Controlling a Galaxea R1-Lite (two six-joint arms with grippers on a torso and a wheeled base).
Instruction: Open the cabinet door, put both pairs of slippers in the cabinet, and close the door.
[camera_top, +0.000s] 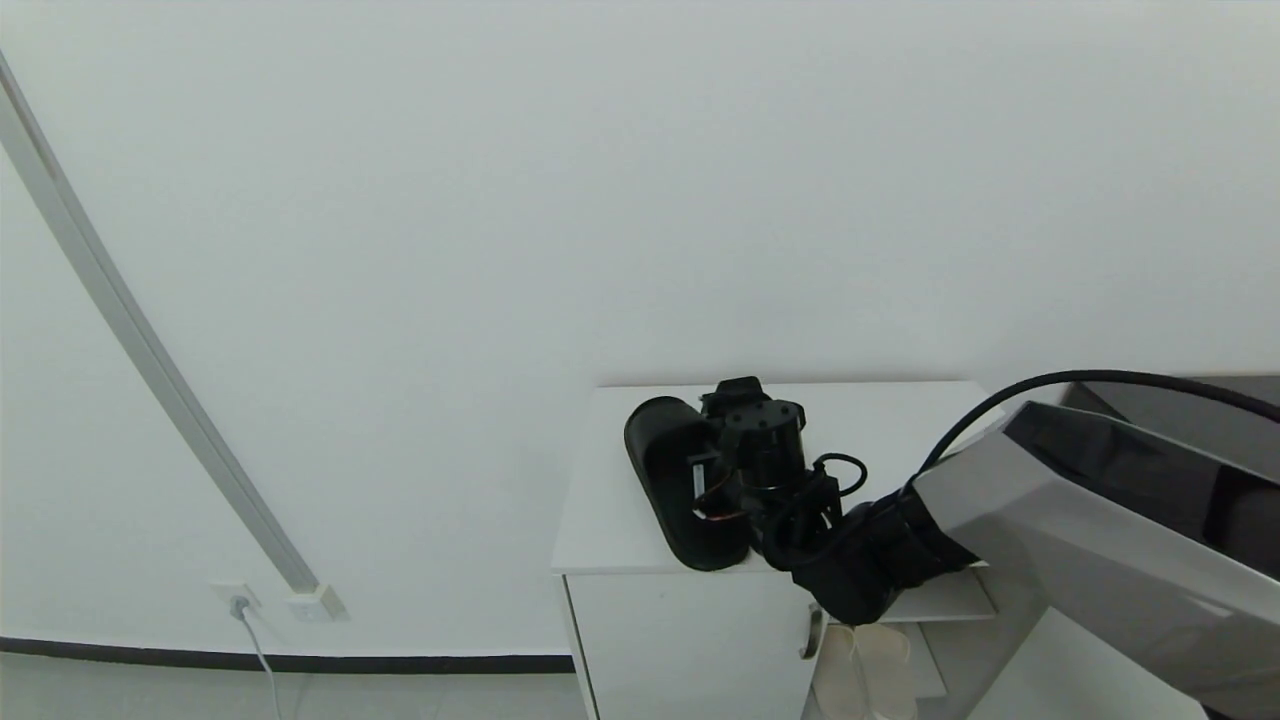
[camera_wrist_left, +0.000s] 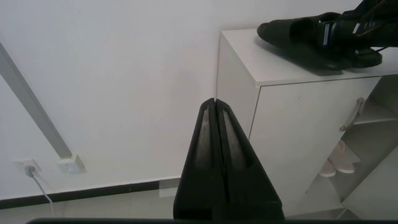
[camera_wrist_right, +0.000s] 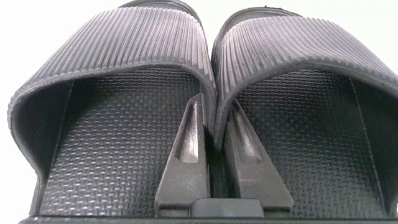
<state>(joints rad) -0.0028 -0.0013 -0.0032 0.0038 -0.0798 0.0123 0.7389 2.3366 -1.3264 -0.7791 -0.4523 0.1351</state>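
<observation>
**Cabinet (camera_top: 610, 500) top: black slippers (camera_top: 665, 480) in the right gripper (camera_wrist_right: 214, 106)**

White wall (camera_top: 640, 200) fills the background, and the white cabinet stands against it. On its top we see the black slippers lying side by side, close to the front edge. The right gripper sits over them from the front. In the right wrist view we see one finger inside each slipper, with the two inner strap walls pressed between them, so the pincer is narrow and holds both slippers at once. The soles look to be resting on the cabinet top, though we cannot be sure from these angles.

The left gripper (camera_wrist_left: 215, 106) hangs in the air to the left of the cabinet, well apart from it. Its fingers are pressed together with nothing between them.

The cabinet's left door (camera_top: 690, 650) is closed, with a handle (camera_top: 815, 632) at its right edge. To the right of that door the cabinet stands open and we can see a shelf (camera_top: 940, 600). The white slippers (camera_top: 865, 670) lie inside below that shelf, side by side.

A socket (camera_top: 237, 600) with a cable plugged in sits low on the wall, well to the left of the cabinet.
</observation>
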